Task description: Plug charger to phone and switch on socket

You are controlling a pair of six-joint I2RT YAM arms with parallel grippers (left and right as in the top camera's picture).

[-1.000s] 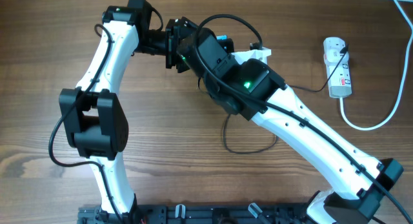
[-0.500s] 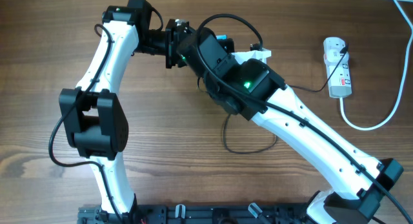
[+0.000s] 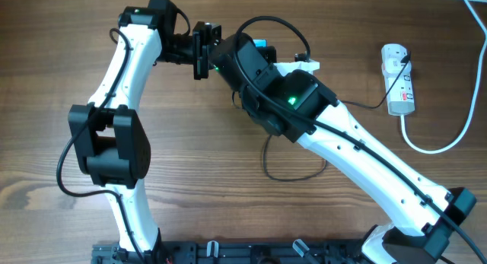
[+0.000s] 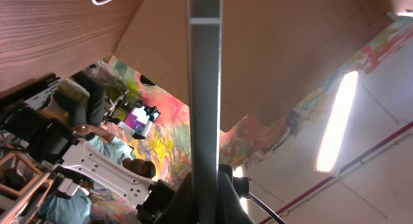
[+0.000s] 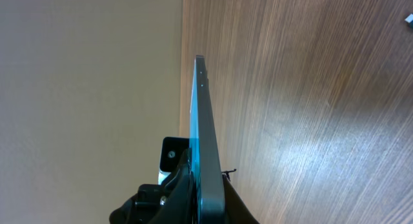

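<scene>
Left fingers (image 4: 182, 197) were clamped tight on the phone (image 5: 205, 133) (edge-on in both wrist views); right fingers (image 5: 181, 195) were opening to let it go.

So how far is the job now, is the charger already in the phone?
Done: the phone is picked up, and a black plug sits in the socket. In hand: the left gripper is shut on the phone, which also sits between the right gripper's fingers. Left: plug the charger into the phone, then switch the socket on.
</scene>
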